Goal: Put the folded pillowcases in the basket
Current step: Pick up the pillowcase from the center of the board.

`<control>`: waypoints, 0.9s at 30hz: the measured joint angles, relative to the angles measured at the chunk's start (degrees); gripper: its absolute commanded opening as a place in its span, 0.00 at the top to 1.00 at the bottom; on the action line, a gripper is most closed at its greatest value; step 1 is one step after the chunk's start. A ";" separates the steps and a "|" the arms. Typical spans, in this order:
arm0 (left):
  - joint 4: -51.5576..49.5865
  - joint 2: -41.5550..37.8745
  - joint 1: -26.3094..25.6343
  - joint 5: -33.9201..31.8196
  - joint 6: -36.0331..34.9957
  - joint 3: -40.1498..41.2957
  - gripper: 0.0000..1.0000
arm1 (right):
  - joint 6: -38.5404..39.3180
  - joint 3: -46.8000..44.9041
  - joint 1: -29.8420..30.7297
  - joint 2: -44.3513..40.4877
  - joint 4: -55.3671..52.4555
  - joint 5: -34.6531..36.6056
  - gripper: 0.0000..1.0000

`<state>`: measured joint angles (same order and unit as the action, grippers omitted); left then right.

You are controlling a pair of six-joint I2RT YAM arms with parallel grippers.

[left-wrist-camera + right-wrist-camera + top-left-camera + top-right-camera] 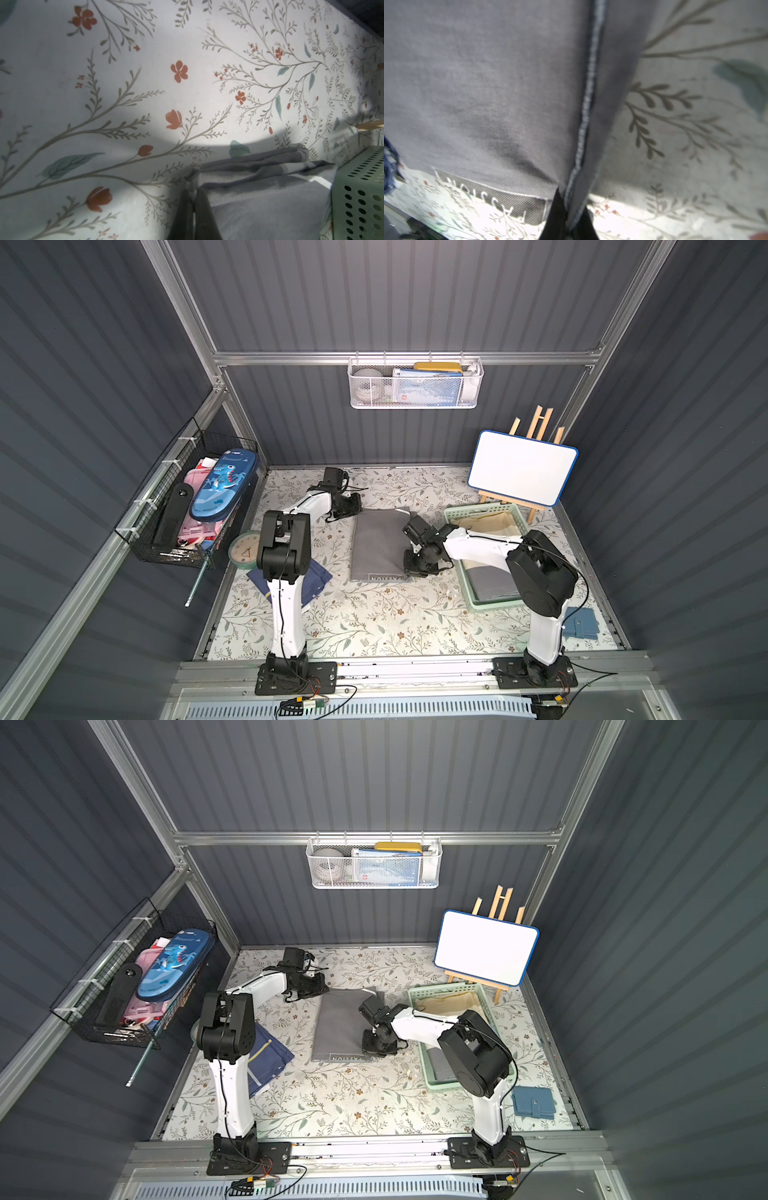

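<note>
The folded grey pillowcase lies flat in the middle of the floral table. My left gripper is at its far left corner; in the left wrist view this gripper is shut on a bunched bit of the pillowcase. My right gripper is at the near right corner, and in the right wrist view it is shut on the hem of the pillowcase. The mint-green basket stands just right of the pillowcase, partly under my right arm.
Beige and grey cloths lie in the basket. A whiteboard on an easel stands behind it, and a blue wallet lies at the near right. At the left are a navy cloth, a clock and a black wire basket.
</note>
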<state>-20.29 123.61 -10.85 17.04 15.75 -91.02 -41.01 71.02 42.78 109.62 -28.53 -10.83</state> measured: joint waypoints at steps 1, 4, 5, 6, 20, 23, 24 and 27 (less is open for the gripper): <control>0.42 -1.03 0.00 0.28 0.35 0.76 1.00 | 0.07 -0.13 0.02 -0.87 -0.22 0.74 1.00; 1.16 -4.66 -0.04 1.29 1.40 2.84 1.00 | 0.42 -0.31 0.02 -4.94 -1.36 3.10 1.00; 1.29 -6.05 -0.15 1.53 1.79 3.32 1.00 | 0.70 -0.24 0.00 -6.97 -1.86 4.04 1.00; 1.38 -7.19 -0.37 1.73 2.08 3.48 1.00 | 0.96 -0.09 0.00 -8.35 -2.43 4.72 1.00; 1.68 -16.85 -15.37 0.09 8.07 -9.57 1.00 | 4.85 1.84 -7.69 -35.06 -19.96 19.12 1.00; 1.75 -16.85 -19.15 0.04 9.55 -11.08 1.00 | 6.19 1.84 -14.05 -40.63 -24.35 21.03 1.00; 1.79 -16.74 -20.48 0.09 10.10 -11.34 1.00 | 6.64 1.81 -16.28 -42.23 -25.77 21.57 1.00; 2.19 -15.32 -24.06 0.28 11.39 -12.76 1.00 | 7.96 0.85 -21.31 -45.77 -29.00 22.67 1.00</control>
<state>-18.11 108.29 -34.92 17.32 27.14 -103.79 -33.06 71.88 21.47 63.86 -57.54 11.84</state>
